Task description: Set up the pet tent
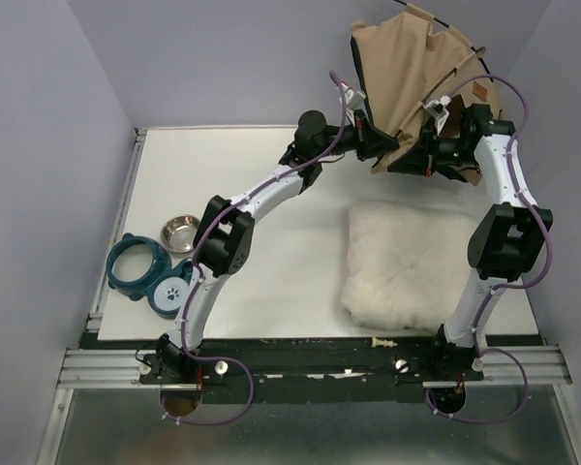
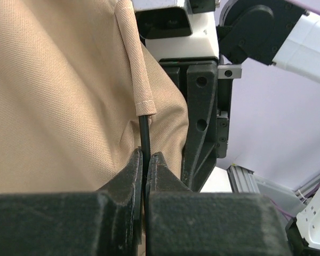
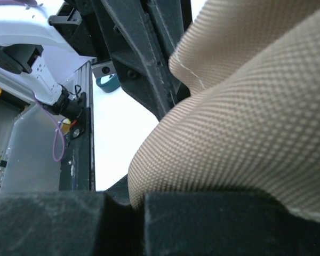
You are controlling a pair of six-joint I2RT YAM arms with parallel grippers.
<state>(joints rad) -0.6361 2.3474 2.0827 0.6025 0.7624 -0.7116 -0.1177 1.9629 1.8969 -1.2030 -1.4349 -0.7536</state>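
Observation:
The pet tent [image 1: 404,68] is a crumpled tan fabric mass with thin black poles, held up off the table at the far right. My left gripper [image 1: 376,141] is shut on a thin black pole [image 2: 144,133] just below the end of its tan sleeve [image 2: 135,64]; its tips [image 2: 146,156] pinch the pole. My right gripper [image 1: 429,147] faces it from the right and is shut on a fold of the tent fabric [image 3: 245,128]; its tips [image 3: 139,200] are mostly hidden by the cloth. The two grippers are very close together.
A white fluffy cushion [image 1: 407,260] lies on the white table [image 1: 271,165] at the right, below the tent. At the left edge are a steel bowl [image 1: 179,232], a teal bowl holder [image 1: 134,265] and a pale blue paw-print dish [image 1: 170,294].

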